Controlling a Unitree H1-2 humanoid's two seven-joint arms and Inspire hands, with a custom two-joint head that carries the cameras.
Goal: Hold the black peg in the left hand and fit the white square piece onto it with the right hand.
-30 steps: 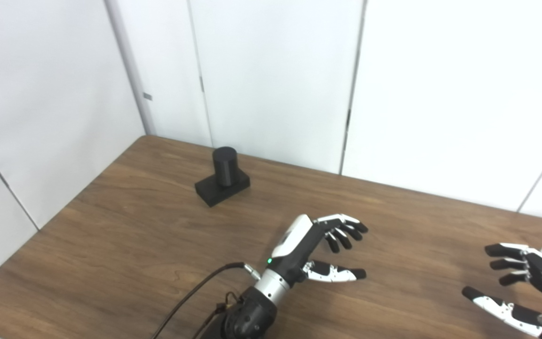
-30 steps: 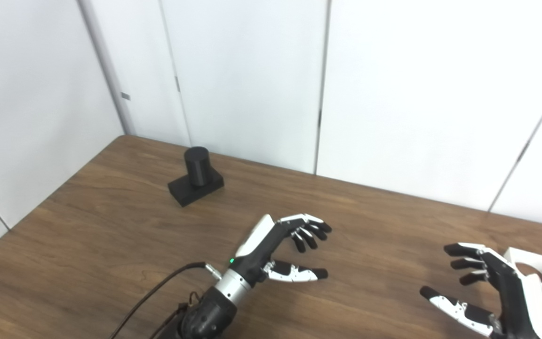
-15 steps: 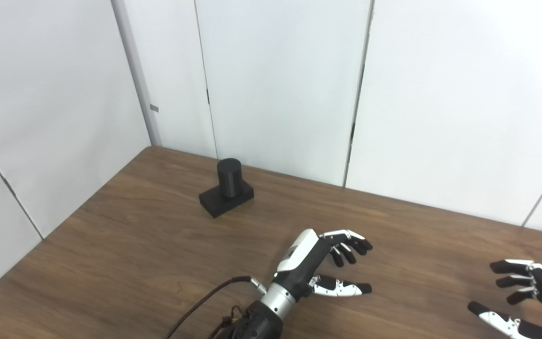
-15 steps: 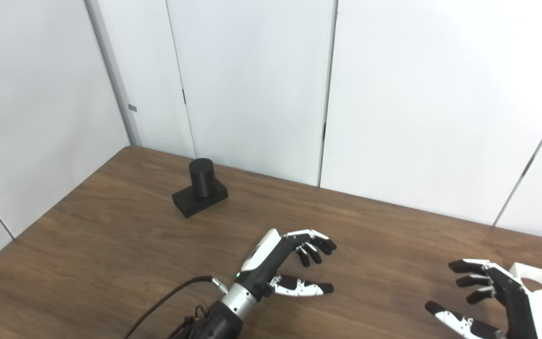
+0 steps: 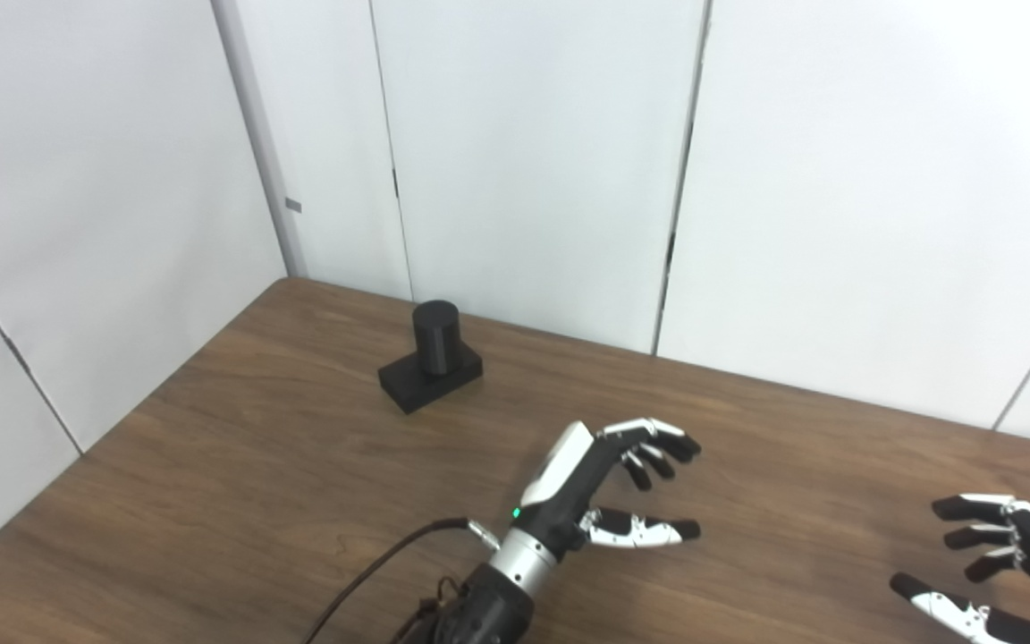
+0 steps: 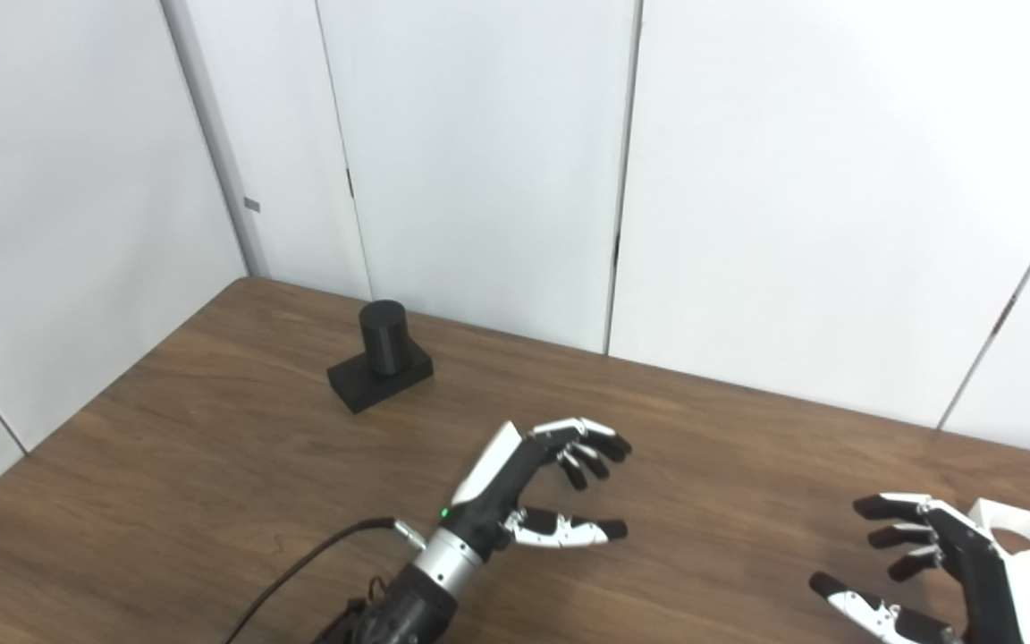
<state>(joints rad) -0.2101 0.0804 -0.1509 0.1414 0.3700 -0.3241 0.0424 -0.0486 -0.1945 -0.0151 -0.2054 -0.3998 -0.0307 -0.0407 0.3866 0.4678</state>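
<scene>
Brown wood-grain is covering the tabletop (image 5: 238, 465), which is running back to white wall panels (image 5: 524, 152). Toward the far left part of the tabletop the black peg (image 5: 434, 326) is standing upright as a short cylinder on its flat black rectangular base (image 5: 430, 380), with nothing touching it.

Coming in from the bottom edge on the left side, the left hand (image 5: 609, 478) is hovering over the middle of the tabletop, well apart from the peg and nearer the camera than it. It is grasping nothing: its fingers (image 5: 654, 443) are curling loosely forward while the thumb (image 5: 645, 529) is stretching out below them, leaving a clear gap between. A green light is glowing on the wrist, and a black cable (image 5: 372, 577) is trailing from the wrist down toward the bottom edge.

At the bottom right corner the right hand (image 6: 935, 572) is likewise spread and empty, with its dark-tipped fingers (image 6: 890, 523) pointing left and its thumb (image 6: 864, 613) lying lower, apart from them. Just behind this hand, in the right eye view, the white square piece (image 6: 1029, 550) with a round hole through it is sitting on the tabletop near the right edge; the back of the hand is overlapping it in the picture, and whether they are touching cannot be told
</scene>
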